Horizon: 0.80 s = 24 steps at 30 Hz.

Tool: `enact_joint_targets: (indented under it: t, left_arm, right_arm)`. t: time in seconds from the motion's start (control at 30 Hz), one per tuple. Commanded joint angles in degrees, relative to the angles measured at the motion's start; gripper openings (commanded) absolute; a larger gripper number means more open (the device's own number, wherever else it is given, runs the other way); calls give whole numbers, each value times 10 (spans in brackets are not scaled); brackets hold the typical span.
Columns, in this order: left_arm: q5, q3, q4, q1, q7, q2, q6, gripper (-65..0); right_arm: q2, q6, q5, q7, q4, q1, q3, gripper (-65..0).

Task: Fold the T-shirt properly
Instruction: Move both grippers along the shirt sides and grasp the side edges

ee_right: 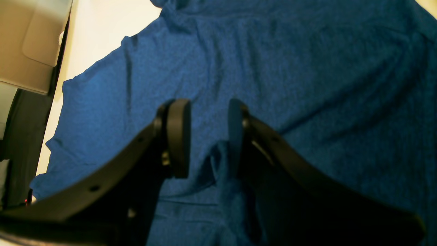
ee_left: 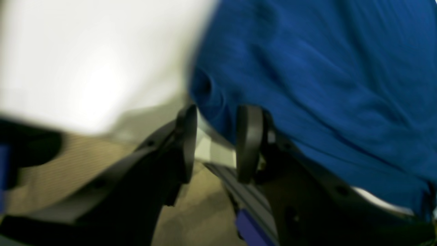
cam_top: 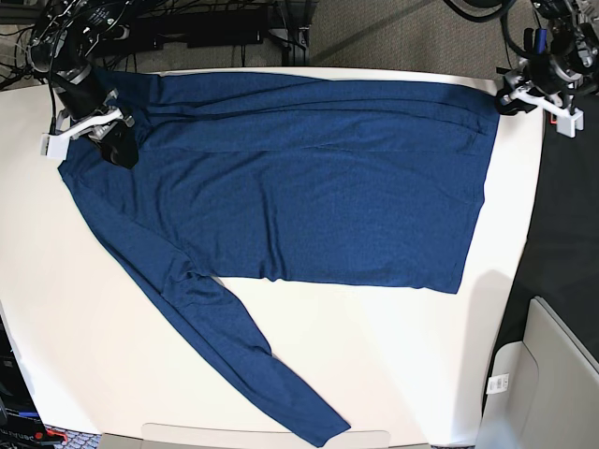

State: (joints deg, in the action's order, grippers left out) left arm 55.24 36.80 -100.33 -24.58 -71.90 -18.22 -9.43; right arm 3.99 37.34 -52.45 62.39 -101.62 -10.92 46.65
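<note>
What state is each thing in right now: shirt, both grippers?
Shirt: spread flat on the table, top edge folded down in a band, one long sleeve stretched out diagonally.
Left gripper: open at the shirt's hem corner, holding nothing.
Right gripper: open over the shirt, a small ridge of cloth standing by one finger.

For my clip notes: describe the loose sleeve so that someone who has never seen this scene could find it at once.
A white table fills the base view, with the long-sleeved shirt spread across its far half. The sleeve runs from the shirt's left shoulder diagonally toward the near edge. It is the only narrow strip of blue lying away from the body.
</note>
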Motion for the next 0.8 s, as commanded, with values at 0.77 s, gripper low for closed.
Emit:
enact_joint_targets:
  t: [0.77]
  left_arm:
    - [11,-173,232,404,47,-18,-2,-454]
  right_arm:
    - [-134,7,137,-12,18,161,-4,-460]
